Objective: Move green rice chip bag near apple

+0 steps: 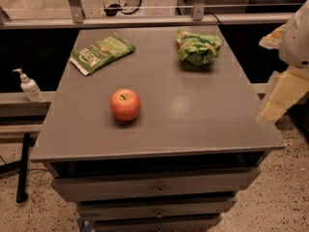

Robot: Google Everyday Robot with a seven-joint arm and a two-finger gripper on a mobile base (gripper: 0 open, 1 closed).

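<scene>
The green rice chip bag is bright light green and crumpled, and lies at the far right of the grey table top. The apple is red-orange with a short dark stem and stands left of the middle, nearer the front edge. The two are well apart. My gripper hangs at the right edge of the view, beside the table's right side, off the table top. It is to the right of the bag and nearer to me, and holds nothing that I can see.
A flat darker green packet with white lettering lies at the far left of the table. A white pump bottle stands on a ledge left of the table. Drawers sit under the table top. A metal rail runs behind.
</scene>
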